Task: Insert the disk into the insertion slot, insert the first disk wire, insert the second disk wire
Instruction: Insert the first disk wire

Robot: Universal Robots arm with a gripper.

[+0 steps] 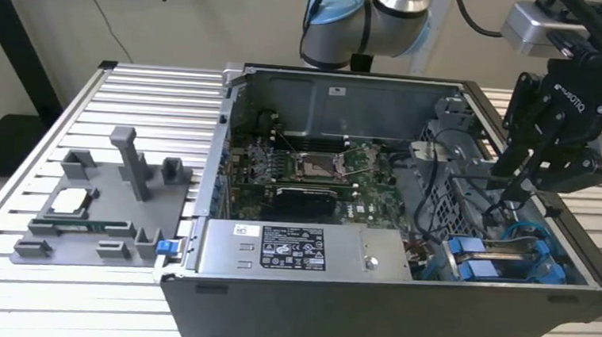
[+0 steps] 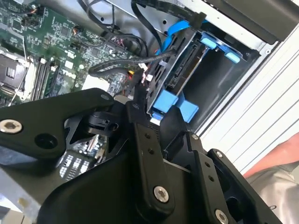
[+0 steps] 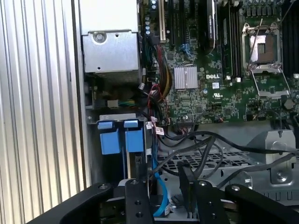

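Slatted table [image 1: 58, 310] held big open computer case [image 1: 376, 309]. Insertion slot [image 1: 485, 259] sat in case corner. Disk [image 2: 184, 70] stood inside slot. My gripper [image 1: 511, 201] hung just above disk, fingers spread apart, beside black wire [image 2: 131, 63].

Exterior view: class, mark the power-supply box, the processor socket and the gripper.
power-supply box [image 1: 280, 246], exterior view, its printed label.
processor socket [image 1: 314, 167], exterior view, its middle.
gripper [image 1: 512, 197], exterior view, its lower tip.
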